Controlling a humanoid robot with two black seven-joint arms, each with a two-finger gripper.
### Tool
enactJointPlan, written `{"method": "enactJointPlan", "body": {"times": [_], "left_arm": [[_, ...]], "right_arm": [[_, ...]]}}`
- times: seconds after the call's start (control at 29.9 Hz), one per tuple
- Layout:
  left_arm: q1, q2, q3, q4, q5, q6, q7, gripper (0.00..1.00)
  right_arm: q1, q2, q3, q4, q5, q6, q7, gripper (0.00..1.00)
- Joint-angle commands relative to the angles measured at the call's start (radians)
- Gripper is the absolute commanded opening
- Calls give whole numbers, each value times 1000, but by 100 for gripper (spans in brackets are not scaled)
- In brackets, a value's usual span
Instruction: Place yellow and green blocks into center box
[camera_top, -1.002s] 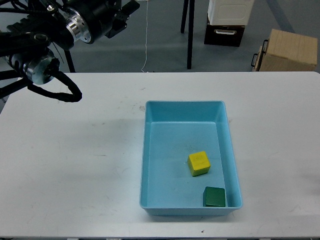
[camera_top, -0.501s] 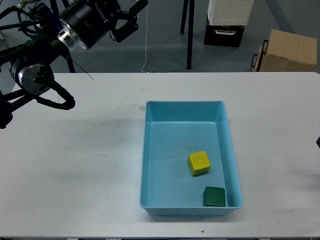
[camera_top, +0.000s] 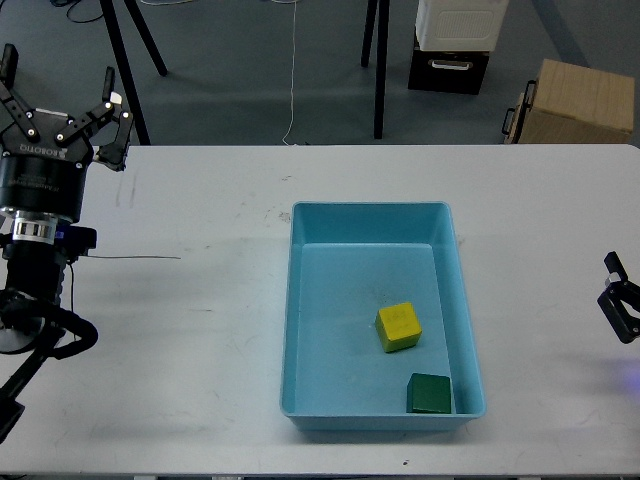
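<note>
Landmark: light blue box (camera_top: 300, 330), open-topped, sitting on the white worktop (camera_top: 180, 380) about mid-width, a bit right of centre.

Nearest the camera, inside the box: green block (camera_top: 429, 393) tucked in the near right corner, touching or almost touching the near and right walls. Yellow block (camera_top: 398, 326) is just beyond it and slightly left, on the box floor, apart from the walls and apart from the green block, turned a little askew. Both blocks are inside the box, neither is held.

Right of the box, well apart, at the frame's right edge: right tool (camera_top: 620, 308), only partly in view, dark and small; cannot tell whether it is spread or closed. Nothing is visible in it.

Left of the box, well apart, at the frame's left edge: left arm rising up the frame, with a thin black cable running from it along the worktop towards the box. Left tool (camera_top: 62, 108) sits at the arm's far end, over the worktop's far left edge, fingers (camera_top: 108, 105) spread wide apart, released, nothing between them.

Beyond the box, past the worktop's far edge, on the grey floor: black stand legs, a black and white cabinet (camera_top: 455, 40), and a wooden cabinet (camera_top: 578, 98) to the far right.
</note>
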Motion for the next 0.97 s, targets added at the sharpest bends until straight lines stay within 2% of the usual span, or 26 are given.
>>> {"method": "enactJointPlan", "body": {"times": [0.0, 0.23, 0.43, 0.67, 0.94], "left_arm": [[171, -52, -42, -77, -1, -3, 0, 100], [328, -93, -13, -159, 1, -29, 0, 100], [379, -81, -10, -176, 1, -38, 0, 100], [477, -76, -10, -177, 4, -121, 0, 100], [508, -75, -11, -179, 24, -124, 0, 100]], "right_arm": [[-39, 20, 2, 15, -24, 0, -1, 100], [-79, 58, 5, 57, -102, 0, 0, 100], [-69, 55, 20, 54, -104, 0, 0, 100], [-59, 54, 23, 46, -107, 0, 0, 100], [-56, 59, 28, 46, -130, 0, 0, 100]]}}
